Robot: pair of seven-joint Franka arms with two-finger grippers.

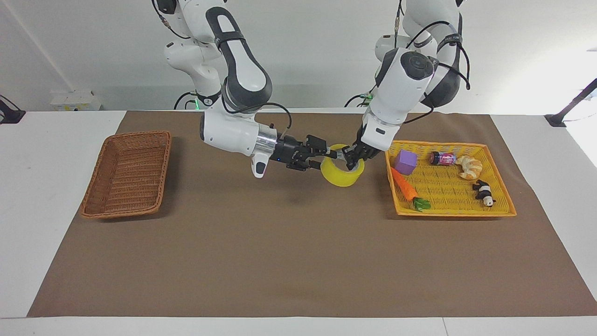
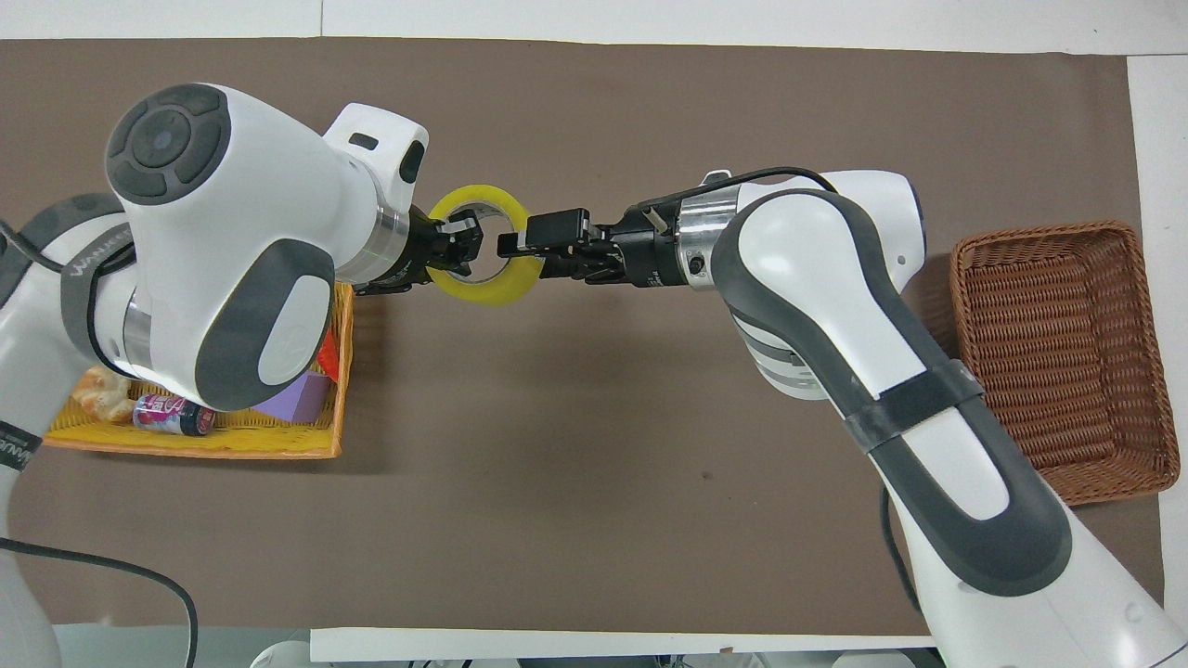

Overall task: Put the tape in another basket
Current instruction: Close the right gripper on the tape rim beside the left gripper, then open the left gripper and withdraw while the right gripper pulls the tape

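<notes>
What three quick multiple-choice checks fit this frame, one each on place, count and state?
1. The tape is:
A between the wicker basket and the yellow tray
B in the wicker basket
C in the yellow tray

2. Things in the yellow tray:
A three
B five
C seven

3. The left gripper is:
A open over the tray
B shut on the tape
C parked off the mat

Key:
1 A, it is over the mat with the right gripper at its rim.
2 B, cube, carrot, can, croissant, panda.
3 B, it pinches the roll's wall.
</notes>
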